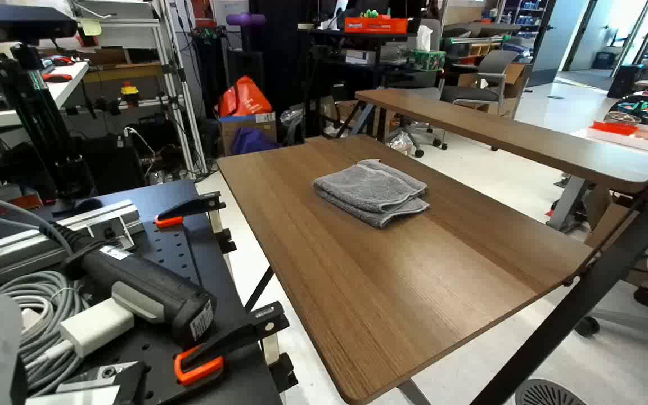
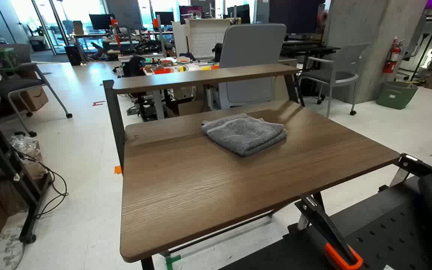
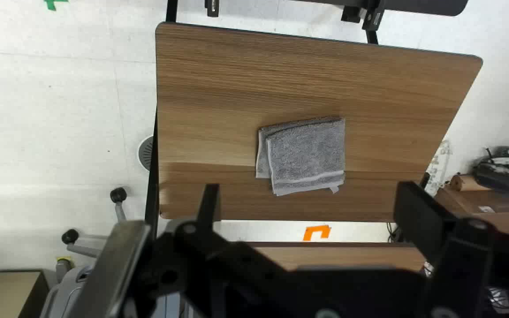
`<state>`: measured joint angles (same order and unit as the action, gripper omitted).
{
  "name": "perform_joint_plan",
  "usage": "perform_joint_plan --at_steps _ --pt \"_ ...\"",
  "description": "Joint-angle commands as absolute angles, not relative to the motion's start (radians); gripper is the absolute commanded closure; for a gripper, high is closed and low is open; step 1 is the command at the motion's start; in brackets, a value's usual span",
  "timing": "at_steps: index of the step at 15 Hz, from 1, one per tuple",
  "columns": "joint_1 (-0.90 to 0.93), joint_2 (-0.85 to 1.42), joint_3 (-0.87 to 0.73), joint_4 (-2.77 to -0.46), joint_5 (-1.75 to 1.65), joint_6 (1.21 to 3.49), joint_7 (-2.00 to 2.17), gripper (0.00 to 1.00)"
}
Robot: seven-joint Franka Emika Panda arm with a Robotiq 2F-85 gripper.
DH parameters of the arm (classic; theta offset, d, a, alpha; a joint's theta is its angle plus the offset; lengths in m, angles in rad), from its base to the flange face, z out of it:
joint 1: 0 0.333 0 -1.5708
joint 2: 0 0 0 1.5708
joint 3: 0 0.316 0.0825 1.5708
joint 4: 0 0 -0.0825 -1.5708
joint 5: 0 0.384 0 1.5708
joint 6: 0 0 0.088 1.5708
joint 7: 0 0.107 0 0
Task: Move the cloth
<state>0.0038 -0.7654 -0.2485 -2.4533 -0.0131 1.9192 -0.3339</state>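
Note:
The cloth is grey, folded and slightly rumpled. It lies flat on the brown wooden table in both exterior views, as the cloth (image 1: pixel 372 188) and the same cloth (image 2: pixel 244 135) show. In the wrist view the cloth (image 3: pixel 307 152) lies on the tabletop (image 3: pixel 245 75), its folded layers slightly offset at one side. My gripper (image 3: pixel 308 190) is wide open, with a dark finger at each side of the wrist view and nothing between them. It is high above the table and apart from the cloth. The gripper is out of view in both exterior views.
A raised wooden shelf (image 1: pixel 504 132) runs along one long side of the table, and it also shows in an exterior view (image 2: pixel 204 79). A black bench (image 1: pixel 172 253) with clamps (image 1: pixel 234 337), a handheld tool (image 1: pixel 144 287) and cables stands beside the opposite edge. Chairs stand around.

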Motion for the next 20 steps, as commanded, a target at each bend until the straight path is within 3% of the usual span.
perform_joint_plan --at_steps 1,7,18,20 --pt "-0.009 -0.763 -0.239 -2.451 -0.004 1.918 -0.342 0.0" --pt "0.005 -0.693 -0.243 -2.438 -0.004 1.966 -0.351 0.0" --pt "0.198 -0.037 -0.219 -2.187 0.082 2.11 -0.588 0.0" --pt "0.143 0.094 -0.142 -2.102 0.147 2.091 -0.693 0.0"
